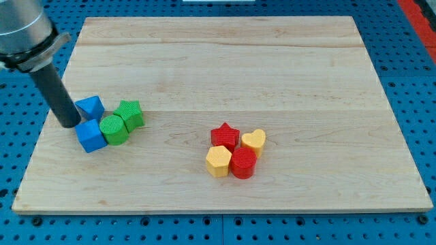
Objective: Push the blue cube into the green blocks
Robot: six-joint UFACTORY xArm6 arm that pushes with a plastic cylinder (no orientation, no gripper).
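My tip rests on the wooden board at the view's left. It touches the left side of a blue cube and sits just left of a second blue block. The blue cube touches a green cylinder on its right. A green star sits against the cylinder's upper right. The second blue block lies above the cube, next to the green star's left side.
A cluster sits right of the board's middle: a red star, a yellow heart, a yellow hexagon and a red cylinder. A blue pegboard surrounds the board.
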